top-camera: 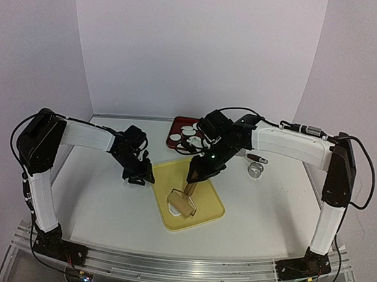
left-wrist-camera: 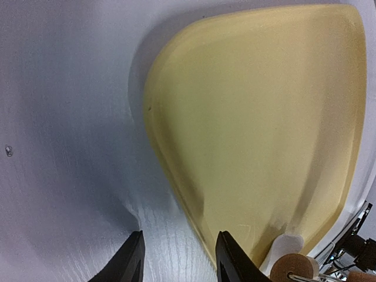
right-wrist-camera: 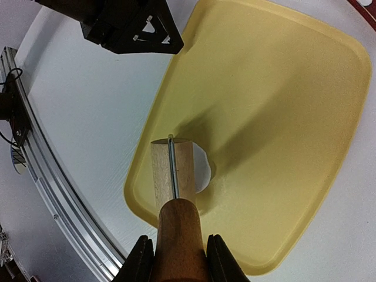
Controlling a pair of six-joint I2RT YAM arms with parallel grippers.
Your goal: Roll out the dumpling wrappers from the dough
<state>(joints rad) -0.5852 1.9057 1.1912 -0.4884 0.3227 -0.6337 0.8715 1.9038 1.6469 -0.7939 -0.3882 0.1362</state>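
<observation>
At the 6 o'clock end of the yellow board [top-camera: 208, 192], the dough [right-wrist-camera: 203, 170] lies flattened under the wooden roller [right-wrist-camera: 172, 170], whose handle the right gripper [right-wrist-camera: 179, 258] pinches tight. The left gripper [left-wrist-camera: 179, 261] hangs spread and empty over the desk [top-camera: 103, 200] by the board's 10 o'clock corner. Farther back at 12 o'clock, the dumpling wrappers [top-camera: 188, 129] sit on the red tray [top-camera: 179, 123].

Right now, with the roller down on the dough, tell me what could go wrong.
1. The dough lies near the rim of the yellow board, so the roller may run off it.
2. The left claw stands open at the board's edge, not clamping it; the board may slide.
</observation>
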